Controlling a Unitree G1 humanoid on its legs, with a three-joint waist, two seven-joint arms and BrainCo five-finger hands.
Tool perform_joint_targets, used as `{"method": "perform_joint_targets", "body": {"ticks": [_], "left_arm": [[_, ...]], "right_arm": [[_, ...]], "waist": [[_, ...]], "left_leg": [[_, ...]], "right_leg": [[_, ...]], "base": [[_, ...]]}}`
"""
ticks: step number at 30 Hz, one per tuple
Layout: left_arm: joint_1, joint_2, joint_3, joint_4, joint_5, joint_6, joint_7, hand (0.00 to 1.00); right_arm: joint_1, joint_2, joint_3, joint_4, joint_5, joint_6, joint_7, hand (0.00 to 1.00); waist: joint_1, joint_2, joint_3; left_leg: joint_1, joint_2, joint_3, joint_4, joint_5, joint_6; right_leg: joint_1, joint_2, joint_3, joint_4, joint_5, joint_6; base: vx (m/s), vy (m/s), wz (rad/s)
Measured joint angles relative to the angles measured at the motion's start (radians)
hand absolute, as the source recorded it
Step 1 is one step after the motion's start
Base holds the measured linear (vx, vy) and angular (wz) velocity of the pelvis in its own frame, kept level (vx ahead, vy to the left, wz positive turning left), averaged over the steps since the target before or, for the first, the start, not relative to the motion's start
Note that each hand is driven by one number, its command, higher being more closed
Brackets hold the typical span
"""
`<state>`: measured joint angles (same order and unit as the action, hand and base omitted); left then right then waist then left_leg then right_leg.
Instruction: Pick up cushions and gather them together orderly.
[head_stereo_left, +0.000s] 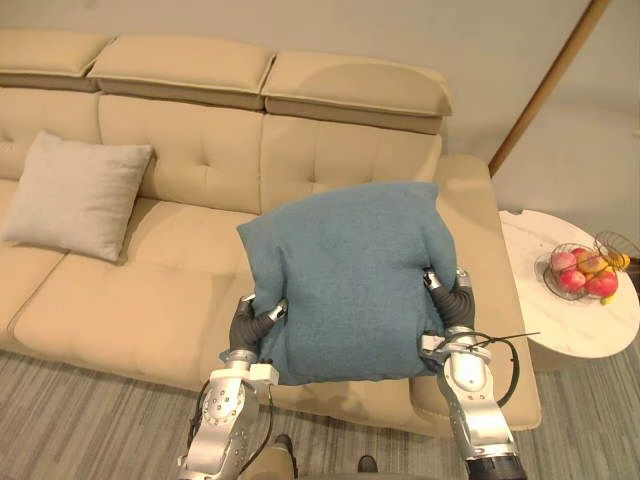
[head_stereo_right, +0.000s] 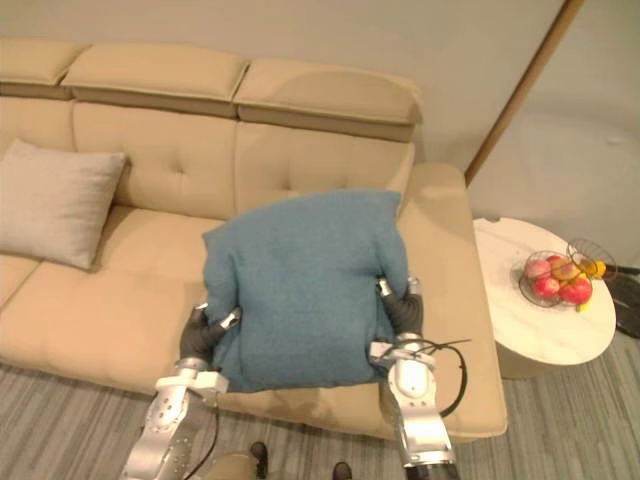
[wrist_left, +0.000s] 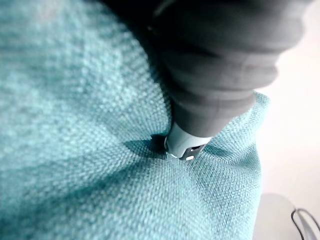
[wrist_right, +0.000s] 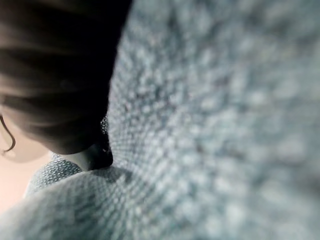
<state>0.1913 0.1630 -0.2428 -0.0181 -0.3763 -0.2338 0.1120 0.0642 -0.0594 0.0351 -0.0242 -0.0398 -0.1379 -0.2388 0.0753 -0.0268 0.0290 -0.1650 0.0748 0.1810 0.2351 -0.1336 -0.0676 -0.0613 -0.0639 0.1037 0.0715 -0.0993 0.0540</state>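
blue cushion (head_stereo_left: 350, 280) hangs over the sofa's (head_stereo_left: 130, 300) right seat, pinched at its lower side edges by left hand (head_stereo_left: 252, 322) and right hand (head_stereo_left: 452, 300), thumbs dug into the cloth (a two-sided clamp keeps so floppy a thing flat). beige cushion (head_stereo_left: 75, 195) leans at the left end, the right end by the armrest likely the gathering spot.

Coarse-woven matt cloth cushion (head_stereo_left: 350, 280), smooth beige leather-look sofa (head_stereo_left: 130, 300), glossy pale table (head_stereo_left: 585, 328).
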Motion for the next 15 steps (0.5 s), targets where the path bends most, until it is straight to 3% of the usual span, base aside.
{"method": "perform_joint_targets", "body": {"ticks": [3, 8, 15], "left_arm": [[-0.001, 0.023, -0.013, 0.001, 0.002, 0.001, -0.001, 1.0], [-0.031, 0.024, -0.026, 0.01, 0.034, 0.003, 0.005, 1.0], [-0.234, 0.017, -0.026, 0.043, 0.132, 0.004, 0.109, 1.0]], "right_arm": [[0.0, 0.0, -0.003, 0.051, 0.0, 0.0, -0.001, 1.0], [-0.004, -0.001, -0.023, 0.132, -0.012, 0.002, -0.028, 1.0], [-0.092, 0.0, -0.022, 0.11, -0.087, 0.013, -0.132, 1.0]], "waist": [[-0.018, -0.002, -0.007], [-0.023, -0.001, -0.007], [-0.017, -0.001, 0.013]], "left_leg": [[0.003, 0.003, 0.014, -0.046, 0.02, 0.01], [-0.01, 0.005, 0.044, -0.114, 0.062, 0.008], [-0.171, 0.045, 0.092, -0.084, 0.085, 0.01]], "right_leg": [[-0.015, 0.006, 0.025, -0.037, 0.031, -0.004], [-0.07, 0.021, 0.078, -0.074, 0.081, -0.006], [-0.236, 0.048, 0.094, -0.08, 0.174, 0.004]], "base": [[0.0, -0.025, -0.26], [-0.02, -0.036, -0.34], [-0.1, -0.042, -0.26]]}}
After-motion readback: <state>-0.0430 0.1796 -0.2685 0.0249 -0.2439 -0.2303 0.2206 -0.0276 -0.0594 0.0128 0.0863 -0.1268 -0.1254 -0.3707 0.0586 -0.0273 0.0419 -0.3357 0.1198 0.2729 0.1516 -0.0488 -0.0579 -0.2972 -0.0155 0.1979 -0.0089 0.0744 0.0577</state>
